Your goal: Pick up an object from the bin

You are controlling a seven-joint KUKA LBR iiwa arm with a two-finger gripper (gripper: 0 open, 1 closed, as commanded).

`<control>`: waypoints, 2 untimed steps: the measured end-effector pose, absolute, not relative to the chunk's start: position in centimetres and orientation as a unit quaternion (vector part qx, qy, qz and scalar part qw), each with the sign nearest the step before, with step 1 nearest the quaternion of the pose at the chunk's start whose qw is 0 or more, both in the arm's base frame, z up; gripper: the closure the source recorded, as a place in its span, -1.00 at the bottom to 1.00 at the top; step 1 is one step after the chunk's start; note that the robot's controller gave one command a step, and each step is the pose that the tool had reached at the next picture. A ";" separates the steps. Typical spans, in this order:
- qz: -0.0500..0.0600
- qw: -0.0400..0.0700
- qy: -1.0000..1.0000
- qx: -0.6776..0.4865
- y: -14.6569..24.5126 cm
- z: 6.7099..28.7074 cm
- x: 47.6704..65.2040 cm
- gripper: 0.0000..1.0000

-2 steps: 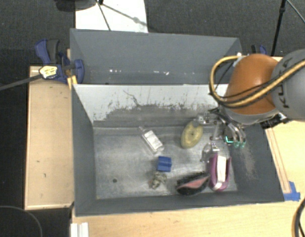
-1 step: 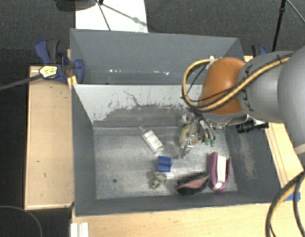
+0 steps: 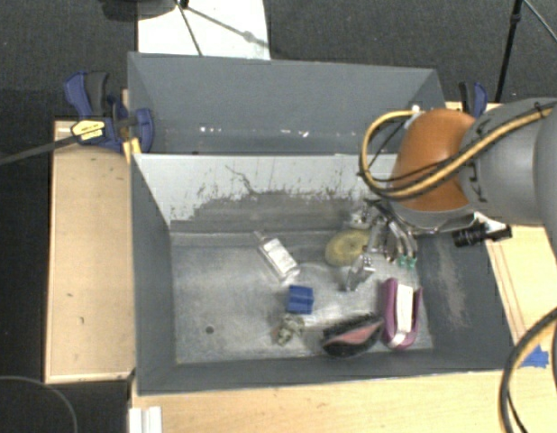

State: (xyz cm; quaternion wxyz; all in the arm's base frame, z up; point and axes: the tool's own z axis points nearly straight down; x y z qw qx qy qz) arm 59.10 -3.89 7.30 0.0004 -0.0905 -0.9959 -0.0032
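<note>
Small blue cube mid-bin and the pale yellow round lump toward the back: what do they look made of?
The small blue cube looks like hard plastic, possibly painted wood: even saturated colour, crisp edges, matte faces. The pale yellow round lump, beside the gripper, is probably foam or sponge: dull surface, soft rounded outline, no glint. Neither is certain from this view.

Soft, even light falls from above onto the grey bin [image 3: 260,97], whose floor shows a pale sheen at centre-left. Small white glints dot the fold of its back wall. The orange cover [image 3: 432,152] on the arm carries a broad dull highlight. The arm throws a soft shadow over the bin's right side.
</note>
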 end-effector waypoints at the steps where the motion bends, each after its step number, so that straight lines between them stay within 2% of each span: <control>1: -0.001 0.000 -0.996 -0.090 -4.0 7.2 59.1 1.00; 2: 0.000 -0.005 -1.000 0.028 -3.1 20.0 57.5 1.00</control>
